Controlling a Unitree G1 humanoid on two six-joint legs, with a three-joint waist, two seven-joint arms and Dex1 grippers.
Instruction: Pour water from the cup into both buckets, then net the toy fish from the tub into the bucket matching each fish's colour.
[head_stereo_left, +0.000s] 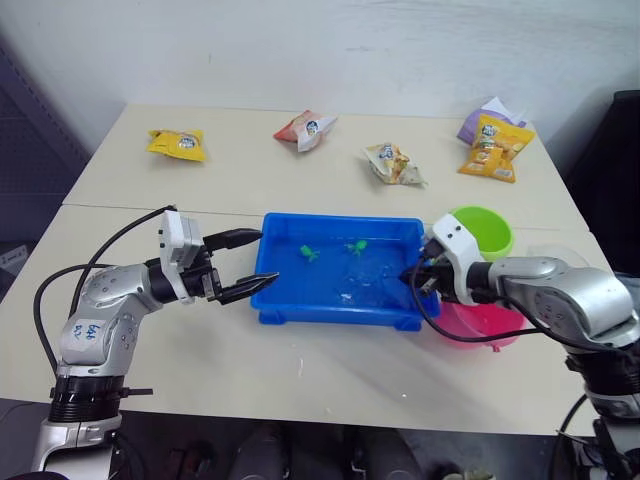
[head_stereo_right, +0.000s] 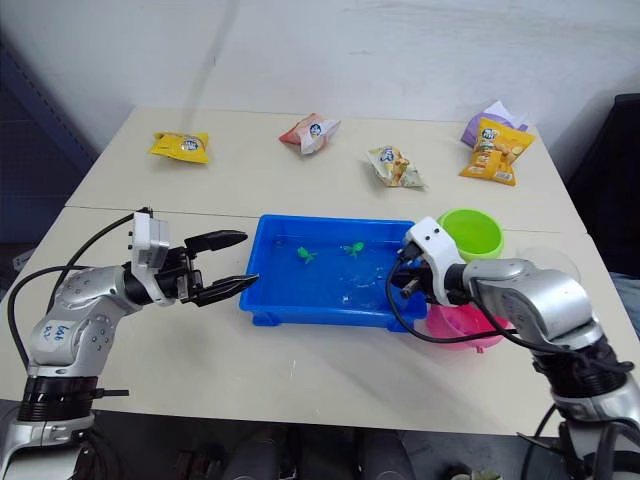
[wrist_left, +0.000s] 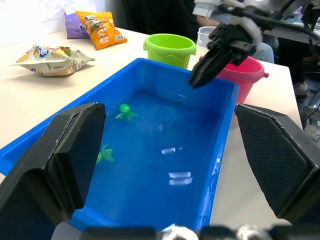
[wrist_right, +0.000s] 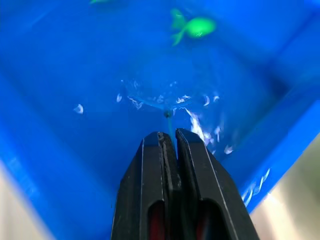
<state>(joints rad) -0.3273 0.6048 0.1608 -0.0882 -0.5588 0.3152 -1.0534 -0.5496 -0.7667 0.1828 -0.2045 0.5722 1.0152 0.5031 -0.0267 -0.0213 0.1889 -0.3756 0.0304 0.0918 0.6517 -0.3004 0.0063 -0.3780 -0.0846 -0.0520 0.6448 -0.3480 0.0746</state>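
Note:
The blue tub (head_stereo_left: 330, 312) of water sits at the table's front centre. Two green toy fish (head_stereo_left: 309, 253) (head_stereo_left: 354, 246) float near its far side. My right gripper (head_stereo_left: 413, 276) hangs over the tub's right end, shut on the thin handle of the net (wrist_right: 169, 117), whose hoop dips into the rippling water. My left gripper (head_stereo_left: 270, 257) stands open at the tub's left end, with nothing between its fingers. The lime green bucket (head_stereo_left: 484, 230) and the pink bucket (head_stereo_left: 482, 324) stand right of the tub. The clear cup (wrist_left: 205, 35) is to the right of them, partly hidden.
Snack packets lie along the far side of the table: a yellow packet (head_stereo_left: 177, 143), a red and white packet (head_stereo_left: 305, 128), a pale packet (head_stereo_left: 393, 163), and an orange packet (head_stereo_left: 495, 147) on a purple packet (head_stereo_left: 482, 118). The table's front edge is close to the tub.

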